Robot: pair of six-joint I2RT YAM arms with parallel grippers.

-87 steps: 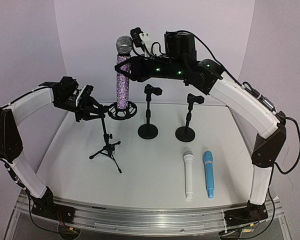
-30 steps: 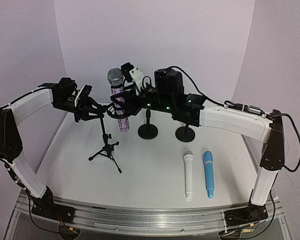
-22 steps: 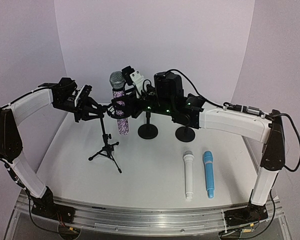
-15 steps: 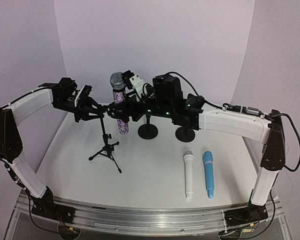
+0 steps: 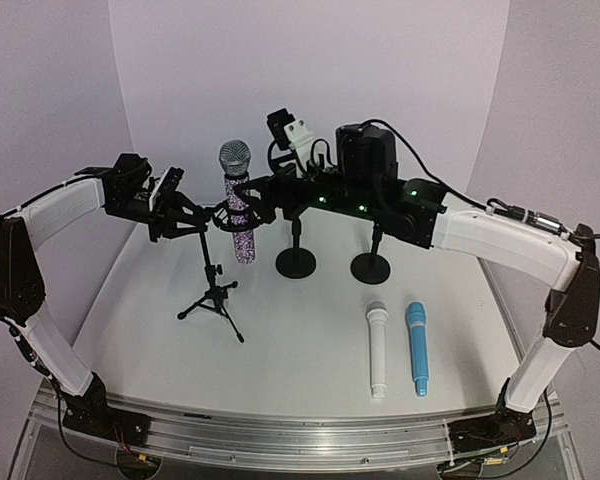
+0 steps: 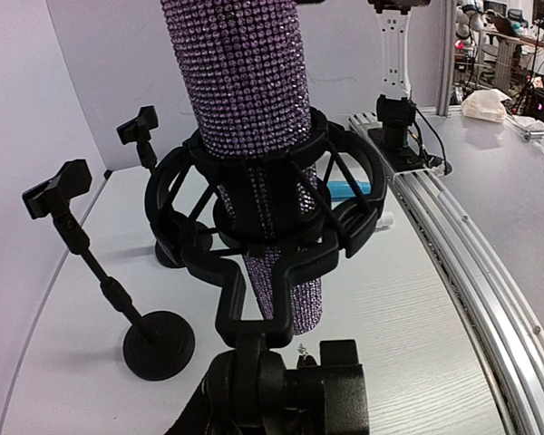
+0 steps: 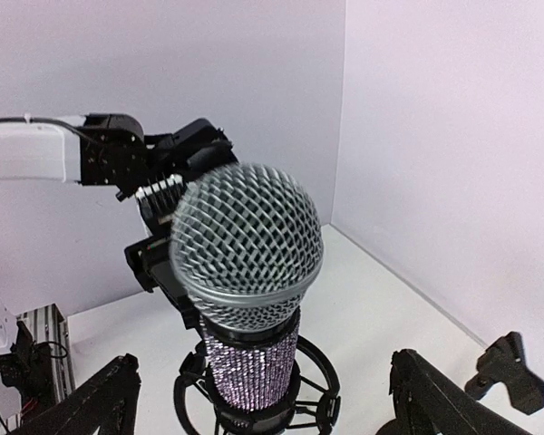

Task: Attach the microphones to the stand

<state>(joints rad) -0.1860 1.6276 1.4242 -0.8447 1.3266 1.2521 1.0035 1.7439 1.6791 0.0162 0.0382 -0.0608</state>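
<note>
Purple microphone stands upright in the shock-mount ring atop the tripod stand, tail poking out below the ring; the left wrist view cuts its head off. Left pincer is clamped on the tripod stand's neck, black on black, fingertips hard to separate. Right pincer gapes wide above the ring, fingers clear of the microphone. White microphone and blue microphone lie flat on the desk, right of the tripod stand.
</note>
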